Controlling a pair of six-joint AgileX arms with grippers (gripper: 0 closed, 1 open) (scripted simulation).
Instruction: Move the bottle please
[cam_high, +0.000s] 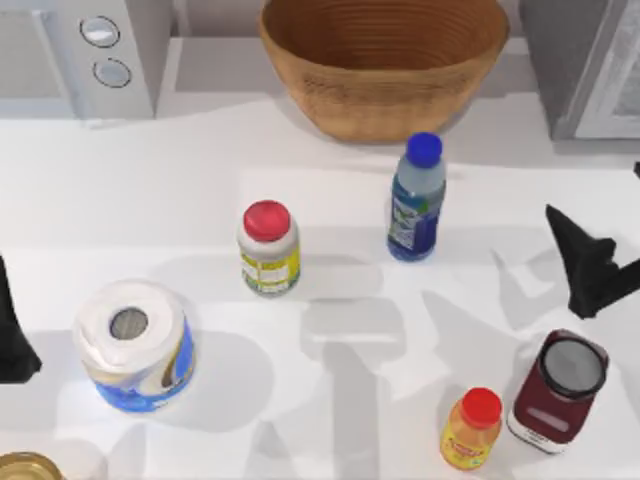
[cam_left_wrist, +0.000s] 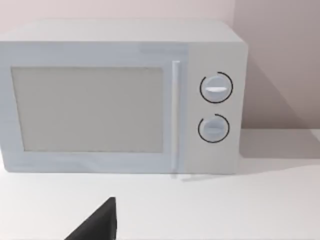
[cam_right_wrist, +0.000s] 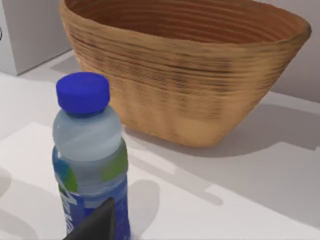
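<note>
Top view: I'm bringing my right gripper, fingers unclear, empty, toward the water bottle before the wicker basket; a side bump risks toppling it.

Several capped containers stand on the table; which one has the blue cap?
The bottle, tall, slim and clear-bluish, standing just in front of the wicker basket. The white jar and small orange bottle both have red tops.

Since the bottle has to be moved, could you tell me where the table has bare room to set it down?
Bare room lies left of the bottle, between the white jar and the basket, and in the front middle between the paper roll and the orange bottle. The front right is crowded: orange bottle, dark red jar, and right gripper above them.
</note>
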